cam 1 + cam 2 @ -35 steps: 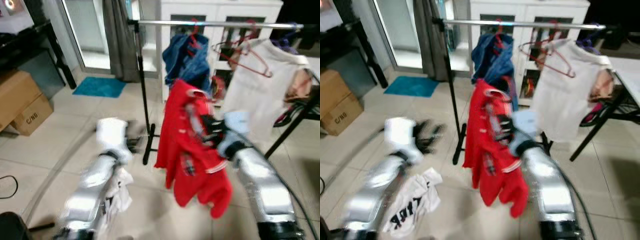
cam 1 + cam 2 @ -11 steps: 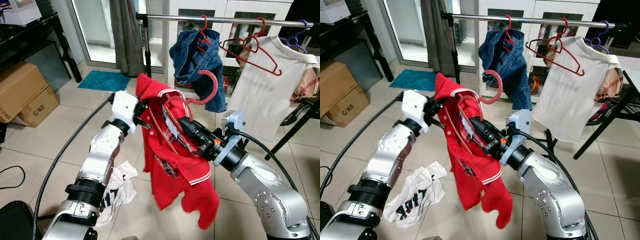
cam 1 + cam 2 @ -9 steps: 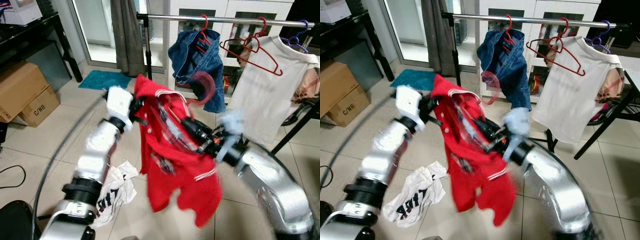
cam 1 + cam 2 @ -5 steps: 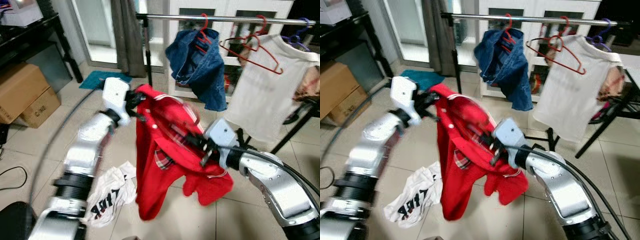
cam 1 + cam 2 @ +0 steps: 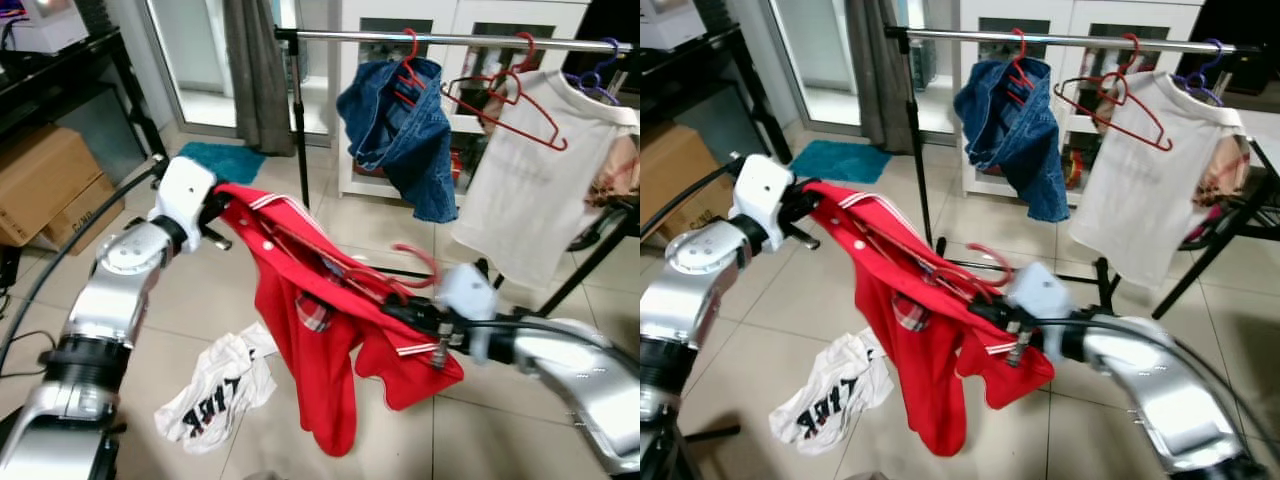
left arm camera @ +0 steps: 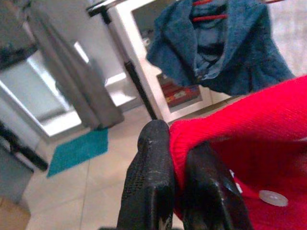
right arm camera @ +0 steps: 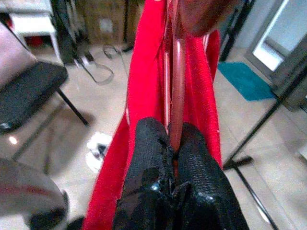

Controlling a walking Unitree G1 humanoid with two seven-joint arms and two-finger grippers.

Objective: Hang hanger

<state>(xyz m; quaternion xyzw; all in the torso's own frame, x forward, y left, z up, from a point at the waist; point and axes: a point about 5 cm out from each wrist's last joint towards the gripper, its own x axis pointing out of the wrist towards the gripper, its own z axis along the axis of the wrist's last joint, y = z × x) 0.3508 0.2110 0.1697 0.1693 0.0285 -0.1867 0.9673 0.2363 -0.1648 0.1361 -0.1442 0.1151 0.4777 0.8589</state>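
A red shirt (image 5: 320, 340) on a pinkish-red hanger (image 5: 418, 262) hangs stretched between my two grippers, below and in front of the metal clothes rail (image 5: 450, 40). My left gripper (image 5: 215, 205) is shut on the shirt's shoulder edge; the left wrist view has red fabric (image 6: 249, 124) pinched between the black fingers (image 6: 151, 177). My right gripper (image 5: 395, 308) is shut on the hanger; the right wrist view has the hanger's bar (image 7: 176, 96) running up from between its fingers (image 7: 148, 153). The hook points up, well short of the rail.
On the rail hang a denim garment (image 5: 400, 110) on a red hanger and a white T-shirt (image 5: 520, 170) on a purple one. The rail's black post (image 5: 298, 130) stands behind the shirt. A white printed garment (image 5: 215, 385) lies on the tiles. Cardboard boxes (image 5: 50, 180) sit at left, a teal mat (image 5: 220, 160) beyond.
My left gripper has pulled its end of the shirt out to the left. The right gripper has dropped lower with the hanger, so the shirt now spreads wider between them.
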